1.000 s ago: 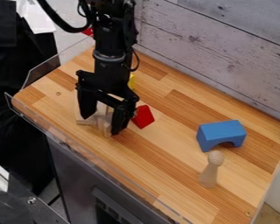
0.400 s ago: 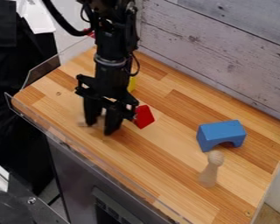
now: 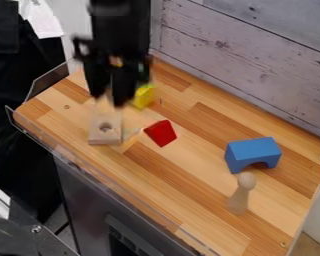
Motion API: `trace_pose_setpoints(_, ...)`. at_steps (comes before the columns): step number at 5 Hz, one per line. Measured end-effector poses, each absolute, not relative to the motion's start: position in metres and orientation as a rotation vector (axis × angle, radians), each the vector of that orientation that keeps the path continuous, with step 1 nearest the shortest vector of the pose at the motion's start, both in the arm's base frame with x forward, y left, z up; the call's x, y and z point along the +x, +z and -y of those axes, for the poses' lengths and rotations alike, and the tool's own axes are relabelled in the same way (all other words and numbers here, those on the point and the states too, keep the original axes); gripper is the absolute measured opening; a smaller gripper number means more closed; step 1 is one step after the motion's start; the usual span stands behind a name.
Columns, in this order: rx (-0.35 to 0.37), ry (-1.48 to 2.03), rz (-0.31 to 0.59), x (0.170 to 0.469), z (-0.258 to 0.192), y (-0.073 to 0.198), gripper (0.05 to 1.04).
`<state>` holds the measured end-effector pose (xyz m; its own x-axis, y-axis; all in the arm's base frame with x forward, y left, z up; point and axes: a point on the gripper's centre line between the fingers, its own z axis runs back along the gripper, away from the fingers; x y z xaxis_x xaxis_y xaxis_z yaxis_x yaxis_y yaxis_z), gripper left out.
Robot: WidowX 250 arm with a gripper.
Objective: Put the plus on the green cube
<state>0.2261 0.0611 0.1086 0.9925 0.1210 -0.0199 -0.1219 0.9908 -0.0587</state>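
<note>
Gripper above tabletop; can't tell how open or whether holding plus | green cube partly hidden behind | placing apparently left to do

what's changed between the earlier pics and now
The black gripper has risen, up and slightly left in the picture, away from the pale wooden block with a round hole; whether it holds anything, I can't tell. The red block, blue arch-shaped block and round-headed wooden peg stayed put.
</note>
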Motion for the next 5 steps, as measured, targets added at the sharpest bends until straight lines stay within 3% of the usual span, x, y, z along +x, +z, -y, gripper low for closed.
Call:
trace_pose_setpoints(1, -0.031, 0.158, 0.077, 0.238, -0.075, 0.157, 0.433)
trace_pose_setpoints(2, -0.029, 0.157, 0.081, 0.255, -0.082, 0.161, 0.433)
trace_pose_setpoints(5, -0.046, 0.147, -0.045, 0.287, -0.091, 0.105, 0.433)
